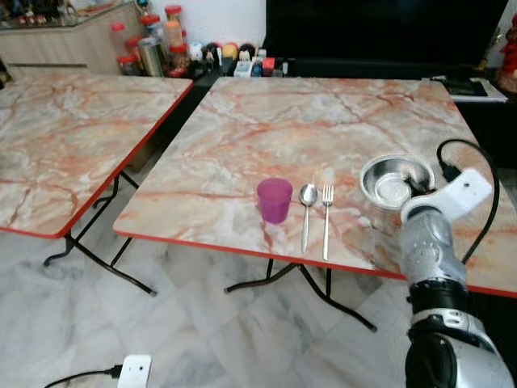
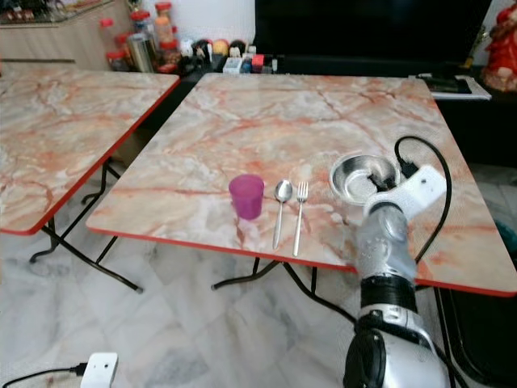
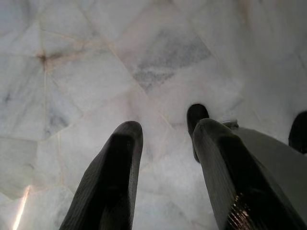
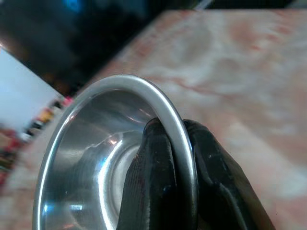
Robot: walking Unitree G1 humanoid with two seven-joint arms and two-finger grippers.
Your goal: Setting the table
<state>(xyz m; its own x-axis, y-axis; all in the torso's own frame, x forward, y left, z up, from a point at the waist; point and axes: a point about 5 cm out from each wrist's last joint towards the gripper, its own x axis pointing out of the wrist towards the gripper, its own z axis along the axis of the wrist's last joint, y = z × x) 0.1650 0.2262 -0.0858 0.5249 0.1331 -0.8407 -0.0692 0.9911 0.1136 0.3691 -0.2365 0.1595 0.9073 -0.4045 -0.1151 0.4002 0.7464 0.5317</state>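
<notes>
your right pincer (image 4: 175,143) is pinching the bowl (image 1: 394,179) by its rim: in the right wrist view one black finger (image 4: 151,177) sits inside the steel wall and the other outside, with the rim pressed between them. from the head views you see the right arm (image 1: 432,259) reaching up over the near edge of the table (image 2: 323,113), a black cable looping from its white wrist block, and the bowl held over the near right part of the top. the bowl is lifted clear of the marble.

your left pincer (image 3: 163,167) hangs idle over the pale marble floor (image 3: 96,72), its two fingers spread apart with nothing between them.

along the near edge of the table, left of the bowl, you have a fork (image 1: 327,218), then a spoon (image 1: 307,212) just beside it, both lying with handles pointing at the near edge. a purple cup (image 1: 275,200) stands upright just left of the spoon, near but apart from it.

a second table (image 1: 73,137) with the same marble top and red edge stands to the left, apart from the first. jars and small bottles (image 1: 161,40) crowd a low shelf beyond the far left corner. the white block (image 1: 134,371) with a black lead near you is your left arm's wrist block, held above the floor.
</notes>
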